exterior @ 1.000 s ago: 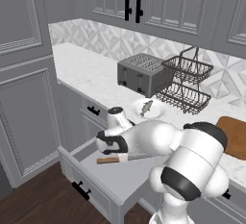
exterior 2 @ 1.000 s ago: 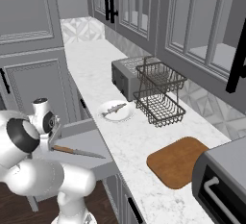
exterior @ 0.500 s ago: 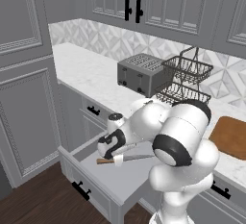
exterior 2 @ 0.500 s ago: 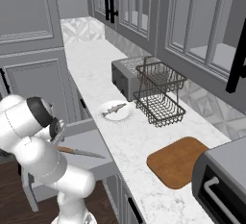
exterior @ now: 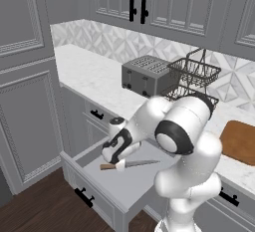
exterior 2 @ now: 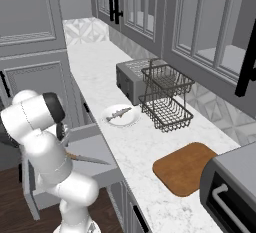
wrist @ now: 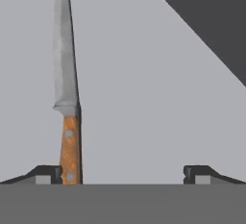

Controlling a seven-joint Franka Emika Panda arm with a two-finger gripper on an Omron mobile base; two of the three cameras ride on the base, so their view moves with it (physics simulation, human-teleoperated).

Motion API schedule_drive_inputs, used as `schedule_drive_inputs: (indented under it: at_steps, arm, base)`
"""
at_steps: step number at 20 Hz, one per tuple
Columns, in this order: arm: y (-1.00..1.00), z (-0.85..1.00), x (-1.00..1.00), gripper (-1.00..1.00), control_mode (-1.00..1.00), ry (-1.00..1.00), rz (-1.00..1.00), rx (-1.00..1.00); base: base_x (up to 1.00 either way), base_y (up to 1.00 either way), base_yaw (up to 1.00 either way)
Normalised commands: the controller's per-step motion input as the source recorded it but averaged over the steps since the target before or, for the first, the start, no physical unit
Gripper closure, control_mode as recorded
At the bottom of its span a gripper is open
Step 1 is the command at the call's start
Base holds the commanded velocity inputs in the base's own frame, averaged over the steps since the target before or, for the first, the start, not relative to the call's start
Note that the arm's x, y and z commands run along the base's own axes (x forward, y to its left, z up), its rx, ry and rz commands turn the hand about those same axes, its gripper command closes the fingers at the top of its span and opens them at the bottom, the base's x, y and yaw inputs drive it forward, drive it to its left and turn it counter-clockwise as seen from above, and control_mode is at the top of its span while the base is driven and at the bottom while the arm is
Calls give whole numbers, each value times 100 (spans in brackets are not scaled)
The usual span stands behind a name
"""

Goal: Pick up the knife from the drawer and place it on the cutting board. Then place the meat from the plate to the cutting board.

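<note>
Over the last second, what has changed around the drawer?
The arm shifted over the open drawer, keeping the hand low over the knife handle; its jaws stand open with nothing gripped. The knife lies where it was, the meat stays on the plate, and the cutting board is unchanged.

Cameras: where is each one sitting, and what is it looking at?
Left base view: behind the arm on its left, looking down at the open drawer; white arm at lower right, gripper over the knife.
Right base view: behind on the right, looking along the counter at plate, meat, cutting board; arm at lower left.
Hand view: on the hand, looking into the drawer; open fingertips.
All three share the knife.
</note>
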Motion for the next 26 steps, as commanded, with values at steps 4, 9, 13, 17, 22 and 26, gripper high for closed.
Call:
schedule_drive_inputs:
  at_steps: [4,9,13,17,22,26]
  arm:
    - [0,-44,4,-100,-100,1,0,0]
    - [0,-30,13,-100,-100,0,0,0]
    - [14,-5,21,-100,-100,0,-6,0]
    - [26,0,18,-100,-100,0,-8,-1]
    - [38,0,12,-100,-100,6,-10,-3]
    - [24,-28,1,-100,-100,10,-15,-6]
  base:
    - [0,0,0]
    - [0,0,0]
    - [0,0,0]
    - [0,0,0]
    - [0,0,0]
    - [0,0,0]
